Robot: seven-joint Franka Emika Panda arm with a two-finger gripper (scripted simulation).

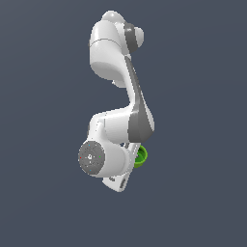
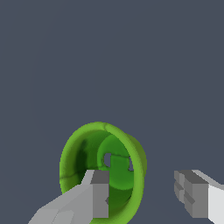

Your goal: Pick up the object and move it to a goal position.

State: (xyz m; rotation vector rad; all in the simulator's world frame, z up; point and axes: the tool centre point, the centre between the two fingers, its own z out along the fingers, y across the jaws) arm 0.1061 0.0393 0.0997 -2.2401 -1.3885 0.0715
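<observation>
Your gripper stands wide open, gripping nothing, one finger overlapping the green cup lying on its side.

We see no real room here but a simulator's rendered scene. The backdrop is one flat slate-blue field in both views, without floor line, wall, furniture or shadow. The arm is drawn in smooth, unmarked white and grey shells with soft, even shading, and it hangs in that field with no visible mount or base. In the wrist view, the fingers are plain grey faceted blocks, and the cup has a blotchy painted green texture with ragged holes in its inner wall. We find no features of a home, lab or workshop.
</observation>
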